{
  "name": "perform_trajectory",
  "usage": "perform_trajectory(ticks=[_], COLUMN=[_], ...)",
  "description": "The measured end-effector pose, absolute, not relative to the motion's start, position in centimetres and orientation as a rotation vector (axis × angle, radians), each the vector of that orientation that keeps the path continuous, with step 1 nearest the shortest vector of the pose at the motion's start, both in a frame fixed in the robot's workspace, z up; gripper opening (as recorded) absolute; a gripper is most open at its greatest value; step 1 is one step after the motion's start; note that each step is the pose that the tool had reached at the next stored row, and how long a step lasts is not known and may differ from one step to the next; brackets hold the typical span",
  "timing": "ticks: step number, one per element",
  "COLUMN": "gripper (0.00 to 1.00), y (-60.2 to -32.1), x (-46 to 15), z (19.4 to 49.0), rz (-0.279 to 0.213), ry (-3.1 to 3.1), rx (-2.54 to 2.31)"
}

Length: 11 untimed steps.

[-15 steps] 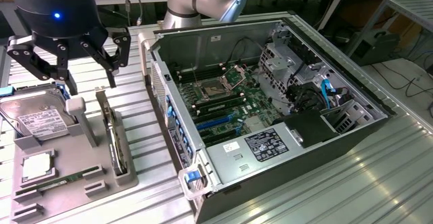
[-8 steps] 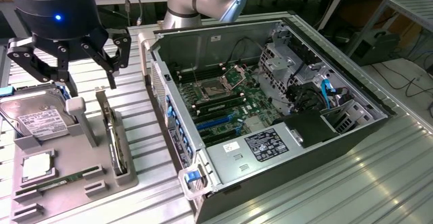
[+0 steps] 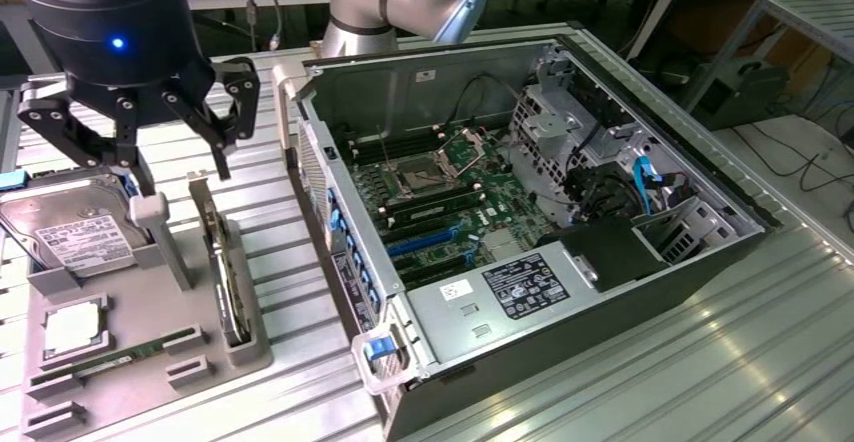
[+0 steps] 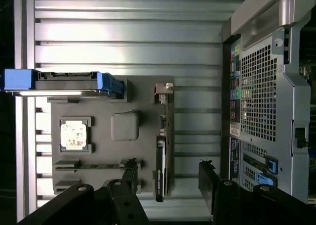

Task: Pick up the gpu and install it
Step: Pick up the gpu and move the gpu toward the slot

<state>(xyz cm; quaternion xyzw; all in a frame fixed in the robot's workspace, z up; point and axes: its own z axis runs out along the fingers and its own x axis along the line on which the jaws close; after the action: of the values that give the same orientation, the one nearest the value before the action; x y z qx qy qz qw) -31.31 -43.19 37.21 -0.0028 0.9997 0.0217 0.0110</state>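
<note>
Entry: parts tray (image 3: 150, 314) and opened computer case (image 3: 441, 387) on a slatted metal tabletop (image 3: 694, 362), listed from the exterior view's left to its right.

Hard drive (image 3: 74, 234): stood on its long edge in a tray recess, with a blue carrier (image 4: 17, 79) fitted; a white label is borne, its writing too small to be read.

Processor chip (image 3: 74, 327) and green memory stick (image 3: 114, 357): each is seated in its own recess, so that nothing slides.

Fingers (image 3: 214, 140): spread wide and empty, held above the tray; in the wrist view the fingers (image 4: 129, 178) are seen to either side of the gpu (image 4: 161, 165), touching nothing.

The gpu (image 3: 224, 272): stood on its long edge in a slot at the tray's right side, its metal bracket toward the far end; it is judged to be set this way so that its flat faces can be clamped from above; no brand can be read.

Computer case: laid on its side with the panel off, so that the motherboard (image 3: 441, 202) faces up, presumably for access from above.

Power supply (image 3: 521, 282): a black label and a white sticker are carried; neither is legible.
</note>
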Motion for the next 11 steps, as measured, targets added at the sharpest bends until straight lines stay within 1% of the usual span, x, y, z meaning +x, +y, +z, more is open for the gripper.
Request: perform_trajectory(ticks=[11], gripper=[0.62], y=[-43.90], x=[-31.31], z=[36.52], rz=[0.068], ry=[3.119], rx=[-0.008])
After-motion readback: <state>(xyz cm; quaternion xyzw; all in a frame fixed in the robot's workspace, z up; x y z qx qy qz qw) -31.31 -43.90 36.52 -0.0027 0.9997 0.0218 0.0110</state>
